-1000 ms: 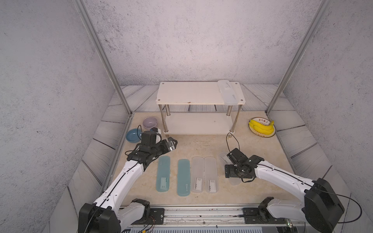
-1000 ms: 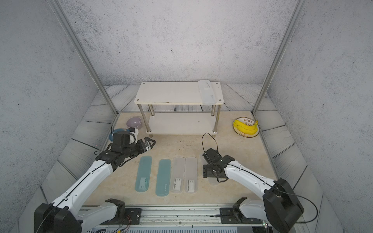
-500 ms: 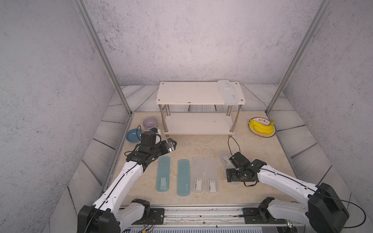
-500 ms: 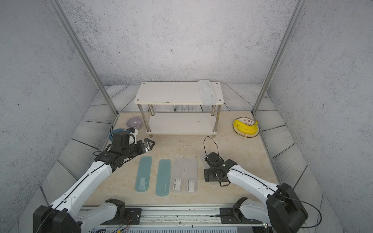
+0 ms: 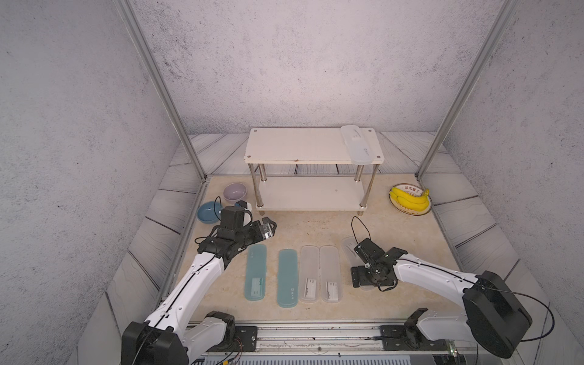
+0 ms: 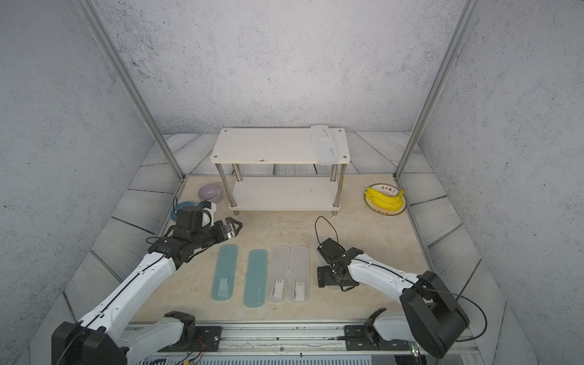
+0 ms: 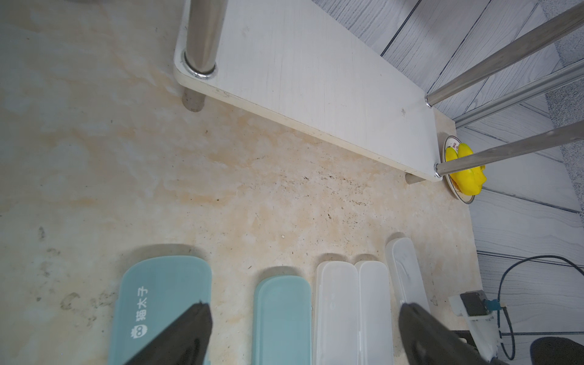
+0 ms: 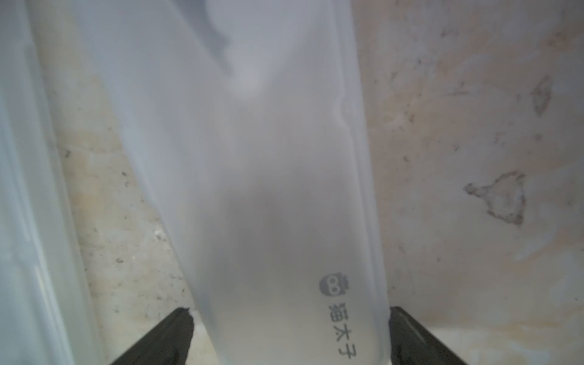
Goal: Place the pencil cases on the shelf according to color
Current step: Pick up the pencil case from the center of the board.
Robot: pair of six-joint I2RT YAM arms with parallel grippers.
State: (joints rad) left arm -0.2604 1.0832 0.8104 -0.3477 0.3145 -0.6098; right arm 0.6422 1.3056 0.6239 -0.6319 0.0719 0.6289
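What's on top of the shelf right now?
One frosted clear pencil case lies flat on the top board, at its right-hand end; the rest shows bare. The case covers the strip of board under it.

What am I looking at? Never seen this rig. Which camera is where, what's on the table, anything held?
Two white robot arms, each ending in a two-finger gripper, mounted on a rail at the table's near edge. The two wide pictures come from one stereo camera overhead, so they nearly match; the two close-ups come from cameras on the wrists. On the table: a two-tier shelf with one clear case on its top board, two teal pencil cases and two clear cases in a row, a lilac bowl, a blue bowl, bananas on a plate. The left gripper hangs open above the table, holding nothing. The right gripper is open, jaws either side of the near end of a fourth clear case lying flat on the table. Nothing is lifted.
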